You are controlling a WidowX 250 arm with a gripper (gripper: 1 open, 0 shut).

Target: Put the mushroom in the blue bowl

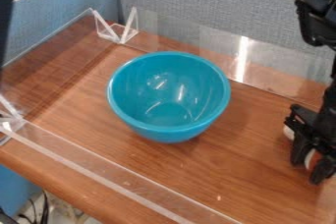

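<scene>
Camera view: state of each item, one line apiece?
Bowl: upright on the table, empty.
Mushroom: at the table's right edge, not in the bowl, mostly hidden between the gripper's fingers; only pale and orange-red bits show.
Gripper: pointing down, low at the table, fingers around the mushroom; whether it grips cannot be told.
Table: wooden top, clear low walls along its edges.

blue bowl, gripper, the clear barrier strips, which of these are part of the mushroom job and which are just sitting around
Part of the job:
- blue bowl, empty, mid-table
- gripper, low over the table's right edge
- mushroom, only pale and orange-red bits show between the fingers; whether it is gripped cannot be told

Just there:
- clear barrier strips along the table edges
- white corner brackets
- wooden table
</scene>
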